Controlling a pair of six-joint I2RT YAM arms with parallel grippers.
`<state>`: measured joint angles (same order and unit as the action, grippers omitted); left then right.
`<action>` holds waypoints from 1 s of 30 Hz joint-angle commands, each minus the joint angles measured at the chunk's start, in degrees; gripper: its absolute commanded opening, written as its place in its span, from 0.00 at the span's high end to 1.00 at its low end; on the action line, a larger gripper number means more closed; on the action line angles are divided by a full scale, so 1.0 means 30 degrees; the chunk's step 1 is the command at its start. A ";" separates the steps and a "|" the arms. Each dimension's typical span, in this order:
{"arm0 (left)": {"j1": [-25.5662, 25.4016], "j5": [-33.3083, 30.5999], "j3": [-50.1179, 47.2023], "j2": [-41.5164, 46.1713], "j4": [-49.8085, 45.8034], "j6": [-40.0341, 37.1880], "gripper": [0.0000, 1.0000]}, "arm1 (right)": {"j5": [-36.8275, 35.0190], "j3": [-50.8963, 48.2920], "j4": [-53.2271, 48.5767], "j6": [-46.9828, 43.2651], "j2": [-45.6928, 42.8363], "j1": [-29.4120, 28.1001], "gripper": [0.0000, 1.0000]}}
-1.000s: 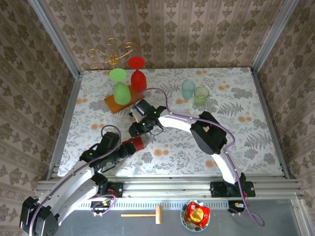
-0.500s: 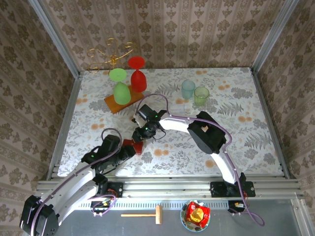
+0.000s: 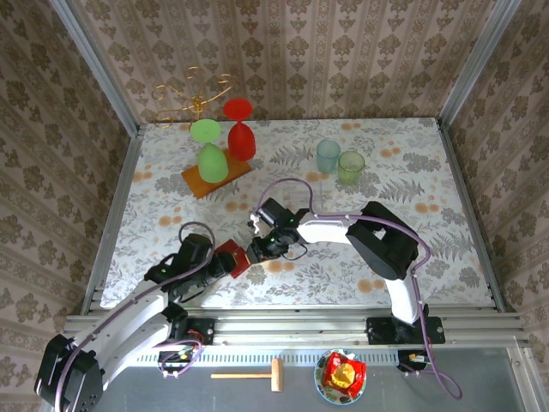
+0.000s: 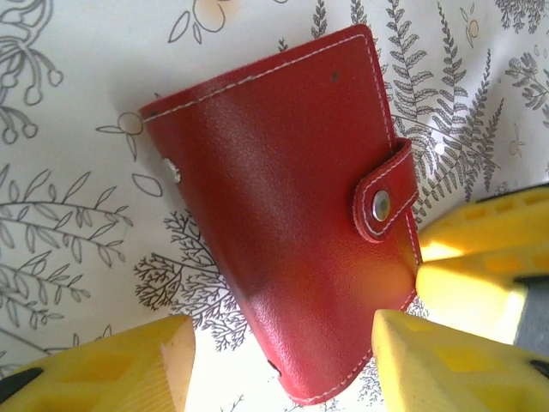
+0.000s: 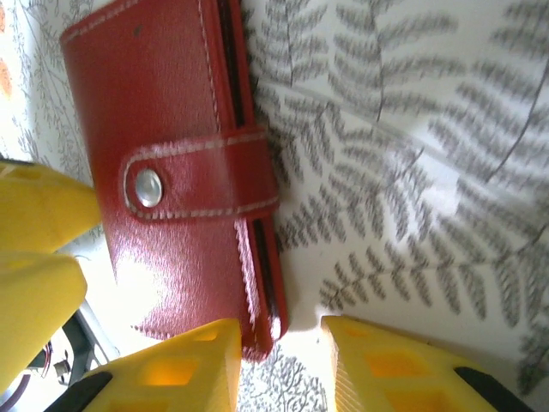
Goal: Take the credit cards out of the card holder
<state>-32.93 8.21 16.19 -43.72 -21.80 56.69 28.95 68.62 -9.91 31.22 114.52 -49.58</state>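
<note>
The red card holder (image 4: 292, 197) lies shut on the flowered tablecloth, its snap tab (image 4: 383, 202) fastened. The credit cards are hidden inside it. In the top view the holder (image 3: 232, 257) sits near the front edge between both grippers. My left gripper (image 4: 281, 343) is open, its yellow fingers astride the holder's near end, with a gap on the left side. My right gripper (image 5: 281, 339) is open only narrowly over the holder's slit-edge corner (image 5: 268, 322): one finger (image 5: 176, 369) overlaps the cover, the other (image 5: 395, 373) is over bare cloth. From above, the left gripper (image 3: 221, 264) and right gripper (image 3: 258, 251) nearly meet.
An orange board (image 3: 214, 178) at the back left carries an upturned green glass (image 3: 211, 161) and a red one (image 3: 241, 137), with a gold wire stand (image 3: 196, 93) behind. A blue cup (image 3: 328, 156) and a green cup (image 3: 350, 166) stand at the back right.
My right gripper has come forward and down from behind the holder to its right edge. My left gripper's jaws have narrowed around the holder, which has turned noticeably.
</note>
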 commanded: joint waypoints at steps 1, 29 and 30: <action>0.0212 0.0110 0.0142 -0.0852 0.0794 -0.1384 0.43 | -0.0323 -0.1060 0.0469 0.1301 -0.1315 -0.0339 0.70; 0.1898 0.5106 0.3394 -0.8511 0.5496 -0.5780 0.51 | -0.1832 -0.2471 0.2403 0.5891 -0.2426 0.1302 0.67; 0.1799 0.5172 0.3394 -0.8548 0.5633 -0.5799 0.51 | -0.1720 -0.2575 0.2714 0.6063 -0.2358 0.1318 0.66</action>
<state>-26.98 20.93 24.82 -69.06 -7.62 40.47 22.94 62.00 -4.60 46.44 106.28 -45.98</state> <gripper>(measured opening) 0.489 0.333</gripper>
